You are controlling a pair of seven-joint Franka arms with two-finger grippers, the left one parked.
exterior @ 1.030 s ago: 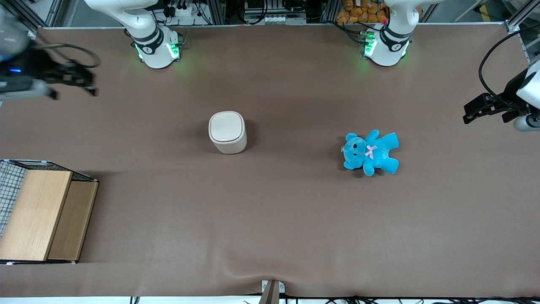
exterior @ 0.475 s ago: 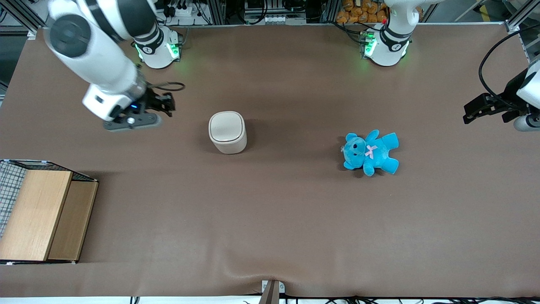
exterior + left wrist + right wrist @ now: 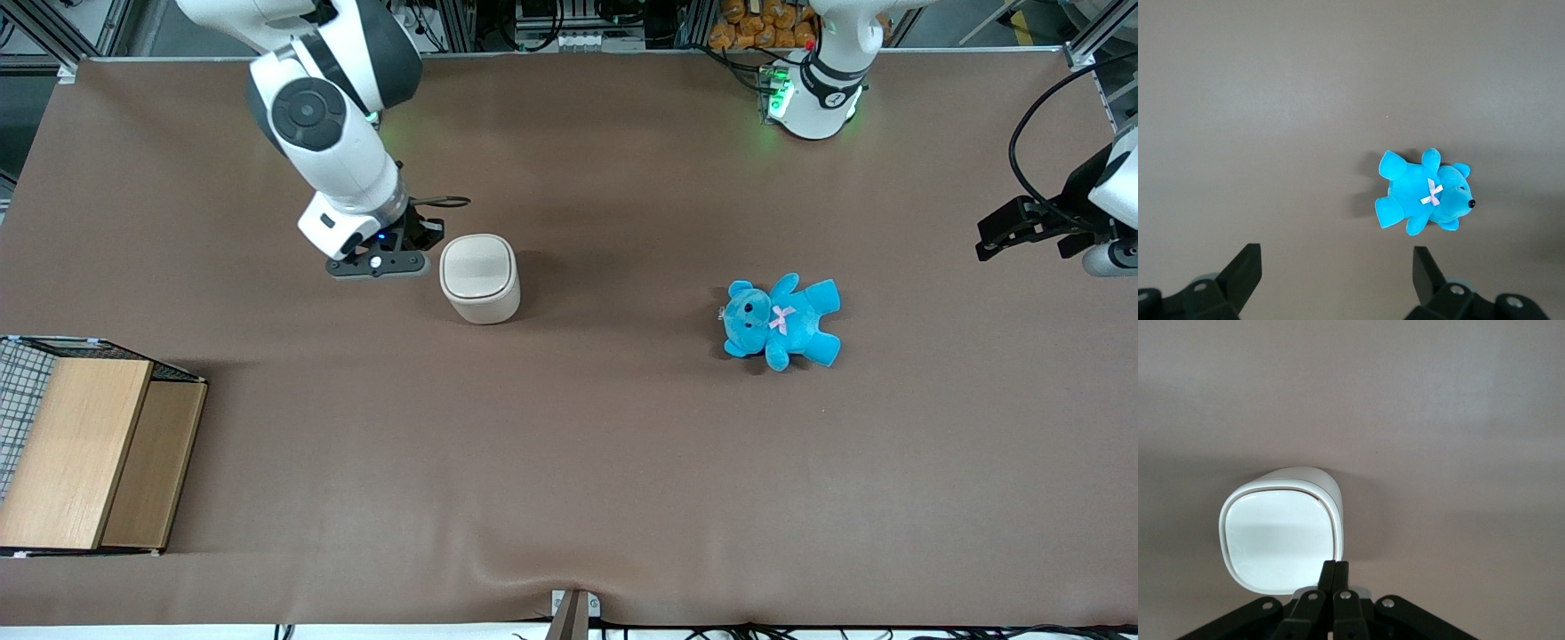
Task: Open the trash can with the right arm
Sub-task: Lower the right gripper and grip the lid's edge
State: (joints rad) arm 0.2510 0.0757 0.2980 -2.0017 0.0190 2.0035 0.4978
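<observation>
Front view, catching the right arm [image 3: 338,151] lowering its gripper [image 3: 425,233] just beside the trash can [image 3: 480,278], standing upright a little above mid-frame with its lid [image 3: 478,266] lying flat and closed. Keeping the fingers pressed together, probably for nudging the lid's edge rather than gripping it. Lining up at the can's rim; contact impossible to confirm. Leaving the blue teddy bear [image 3: 781,320] well apart, toward the parked arm's end.

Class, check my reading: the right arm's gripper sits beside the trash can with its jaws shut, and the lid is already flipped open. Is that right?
Not quite. The lid is closed, flat on the trash can, as the right wrist view shows. The rest holds: the gripper sits beside the can, jaws shut.
</observation>
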